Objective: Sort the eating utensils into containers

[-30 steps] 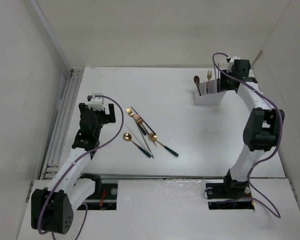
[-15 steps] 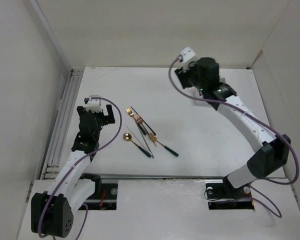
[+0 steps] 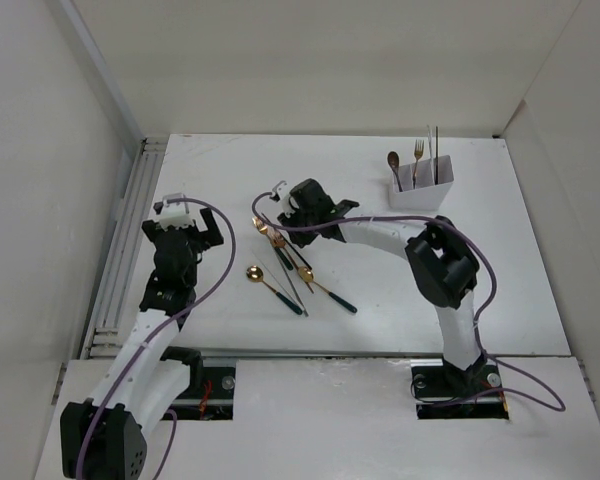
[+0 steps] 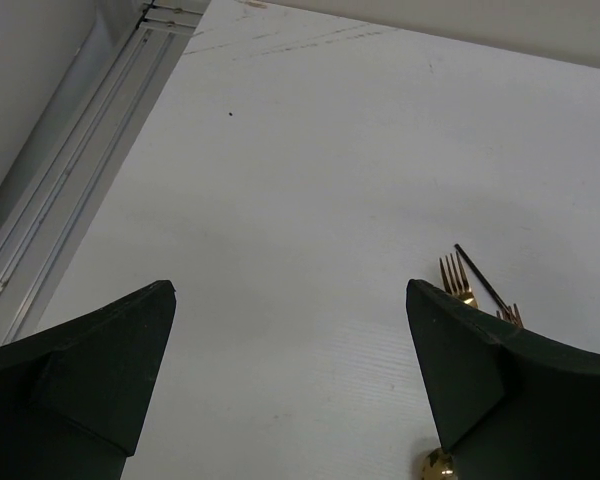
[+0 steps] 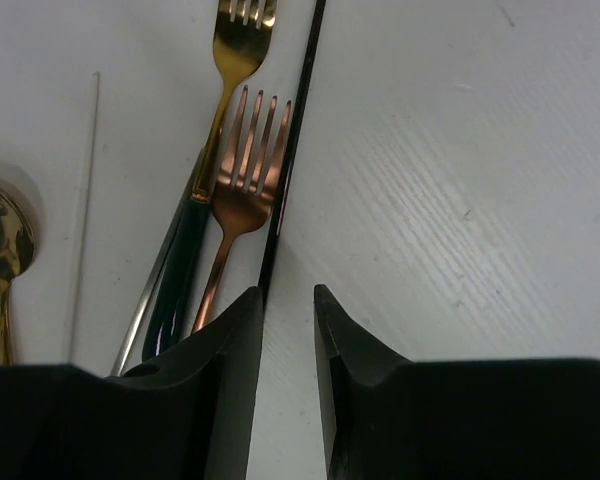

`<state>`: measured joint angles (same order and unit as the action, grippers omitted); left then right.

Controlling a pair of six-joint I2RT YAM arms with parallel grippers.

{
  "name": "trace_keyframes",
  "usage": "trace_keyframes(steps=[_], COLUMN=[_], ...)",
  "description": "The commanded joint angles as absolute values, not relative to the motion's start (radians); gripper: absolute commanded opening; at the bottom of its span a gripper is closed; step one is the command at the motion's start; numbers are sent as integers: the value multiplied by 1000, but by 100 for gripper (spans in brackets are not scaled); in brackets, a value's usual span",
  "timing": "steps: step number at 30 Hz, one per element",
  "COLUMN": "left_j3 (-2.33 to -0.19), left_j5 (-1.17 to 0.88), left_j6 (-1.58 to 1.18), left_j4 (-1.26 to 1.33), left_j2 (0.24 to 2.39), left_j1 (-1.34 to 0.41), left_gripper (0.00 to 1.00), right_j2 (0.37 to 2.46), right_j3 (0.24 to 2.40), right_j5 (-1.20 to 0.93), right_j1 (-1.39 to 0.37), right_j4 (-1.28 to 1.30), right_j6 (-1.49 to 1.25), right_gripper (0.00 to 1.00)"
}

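From above, your white bin (image 3: pixel 421 196) sits near the far right corner of the tabletop (image 3: pixel 400 290). A spoon, a fork and thin dark sticks stand upright in it, so part of the sorting looks done. The loose utensils (image 3: pixel 285 265) lie in a crossed heap near the middle. The right gripper (image 3: pixel 288 212) hangs over the far end of that heap, which is the likely pick point. The left gripper (image 3: pixel 185 226) sits apart, toward the left edge, and touches nothing.

On the left wrist view, your left fingers (image 4: pixel 90 370) are spread as wide as they go, with only bare tabletop between them. The fork tines (image 4: pixel 454 278) just show at the right, so this arm looks parked out of the way.

On the right wrist view, the right fingers (image 5: pixel 235 350) are drawn close, with a narrow slot between them showing only tabletop. Nothing is gripped. The dark chopstick (image 5: pixel 296 140) ends at the mouth of that slot, against the left finger. The copper fork (image 5: pixel 248 175) and a green-handled gold fork (image 5: pixel 238 40) lie just beside it. Check the line-up, or the neighbouring fork may come along.
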<state>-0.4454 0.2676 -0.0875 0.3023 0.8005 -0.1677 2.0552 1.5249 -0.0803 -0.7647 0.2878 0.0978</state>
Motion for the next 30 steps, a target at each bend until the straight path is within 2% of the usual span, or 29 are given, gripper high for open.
trace_keyframes(steps=[1, 8, 16, 25, 26, 29, 30], left_j3=[-420, -399, -390, -390, -390, -381, -380], left_j5=[288, 268, 259, 259, 259, 259, 259], left_j6=[-115, -124, -115, -115, -115, -115, -115], left_j4=[308, 308, 308, 308, 308, 308, 308], left_j2=[775, 755, 736, 736, 736, 727, 727], left_j1=[-163, -163, -163, -163, -163, -163, -163], left_gripper=[100, 100, 100, 100, 100, 100, 100], right_j2=[2074, 2088, 2203, 2243, 2252, 2263, 2263], right_j3=[1583, 1539, 1643, 1706, 1716, 1717, 1726], right_j5=[-65, -45, 80, 91, 80, 58, 49], right_j1=[-795, -795, -815, -815, -815, -804, -795], right_j4=[281, 245, 370, 435, 436, 448, 457], right_j6=[51, 15, 15, 15, 15, 15, 15], right_gripper=[32, 31, 29, 29, 26, 11, 0])
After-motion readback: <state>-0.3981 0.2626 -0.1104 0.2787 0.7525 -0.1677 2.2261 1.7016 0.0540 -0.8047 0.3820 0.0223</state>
